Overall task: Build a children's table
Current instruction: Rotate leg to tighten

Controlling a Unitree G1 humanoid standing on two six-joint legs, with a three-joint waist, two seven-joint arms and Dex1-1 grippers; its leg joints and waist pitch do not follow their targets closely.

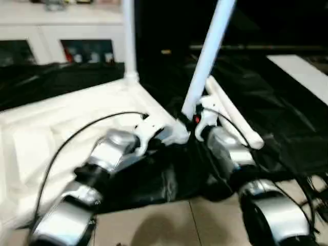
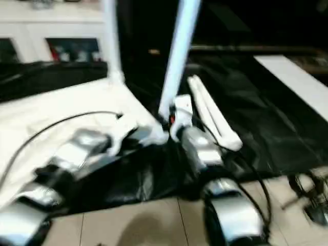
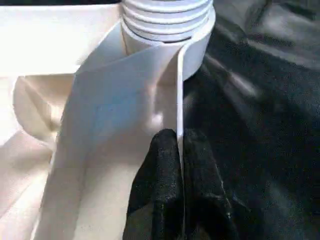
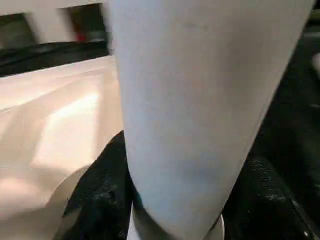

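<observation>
left claw (image 3: 179,150) on tabletop (image 3: 100,115) rim

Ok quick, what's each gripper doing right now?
Left gripper: shut on the tabletop rim.
Right gripper: shut on the leg.

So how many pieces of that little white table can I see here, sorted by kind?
Tabletop: 1
Legs standing up from the tabletop: 2, one at the far corner and one at the near corner, which the right tool grips
Legs lying loose on the black cloth: 1
Total: 4 pieces
</observation>
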